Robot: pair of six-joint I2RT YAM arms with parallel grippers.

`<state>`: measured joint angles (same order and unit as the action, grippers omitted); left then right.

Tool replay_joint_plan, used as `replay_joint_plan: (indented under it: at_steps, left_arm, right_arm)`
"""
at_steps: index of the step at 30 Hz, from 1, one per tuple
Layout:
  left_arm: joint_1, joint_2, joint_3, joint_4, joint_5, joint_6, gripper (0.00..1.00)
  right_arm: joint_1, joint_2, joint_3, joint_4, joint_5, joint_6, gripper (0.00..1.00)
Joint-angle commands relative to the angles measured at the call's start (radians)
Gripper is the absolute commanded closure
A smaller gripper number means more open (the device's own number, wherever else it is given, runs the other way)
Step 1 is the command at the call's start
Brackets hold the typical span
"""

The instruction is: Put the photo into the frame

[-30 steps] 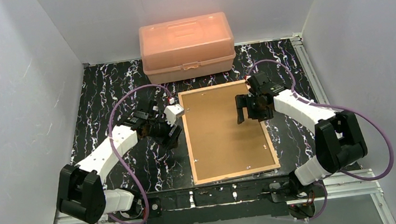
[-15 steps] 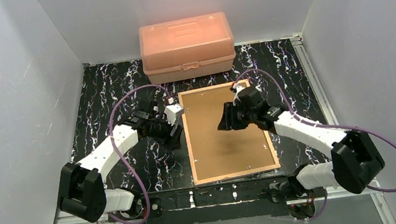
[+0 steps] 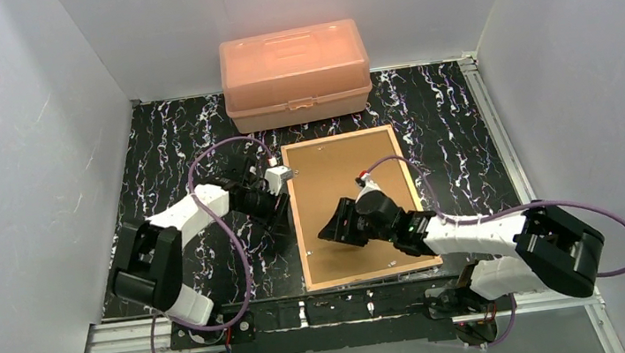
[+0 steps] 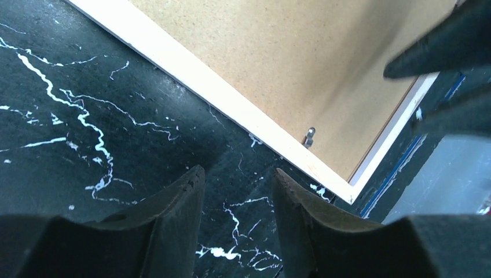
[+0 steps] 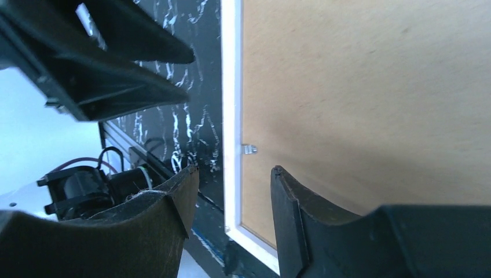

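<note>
The frame (image 3: pixel 297 231) lies back side up on the black marbled table, a brown backing board (image 3: pixel 344 173) filling it. The photo is hidden. My left gripper (image 3: pixel 277 212) is open and empty, low over the table just left of the frame's left rail (image 4: pixel 231 98); its fingers (image 4: pixel 173 214) bracket bare table. My right gripper (image 3: pixel 330 230) is open and empty, hovering over the board's lower left part. In the right wrist view its fingers (image 5: pixel 289 220) straddle the white rail (image 5: pixel 231 87) near a small metal clip (image 5: pixel 249 149).
An orange plastic box (image 3: pixel 293 61) stands at the back, just beyond the frame's far rail. White walls close in on three sides. The same clip (image 4: pixel 310 137) sits on the left rail near the frame's near corner. The two grippers are close together.
My right gripper has swept from the frame's upper right edge across the board to its lower left. My left arm has shifted a little; its gripper stays beside the left rail.
</note>
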<state>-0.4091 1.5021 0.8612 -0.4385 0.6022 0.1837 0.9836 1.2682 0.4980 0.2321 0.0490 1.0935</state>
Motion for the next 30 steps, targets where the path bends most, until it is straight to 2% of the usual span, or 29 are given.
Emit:
replay_joint_plan:
  at_steps: [1, 10, 16, 30]
  left_arm:
    - [0.020, 0.059, 0.045, 0.021, 0.072, -0.044, 0.56]
    - [0.022, 0.132, 0.060, 0.100, 0.081, -0.032, 0.57]
    - [0.025, 0.158, 0.093, 0.089, 0.101, -0.017, 0.58]
    - [0.026, 0.249, 0.167, 0.014, 0.068, 0.002, 0.61]
  right_arm:
    - [0.093, 0.048, -0.011, 0.181, 0.146, 0.182, 0.43]
    - [0.161, 0.136, -0.028, 0.241, 0.174, 0.306, 0.46]
    - [0.176, 0.199, -0.028, 0.299, 0.146, 0.341, 0.45]
    - [0.221, 0.263, 0.011, 0.266, 0.175, 0.381, 0.44]
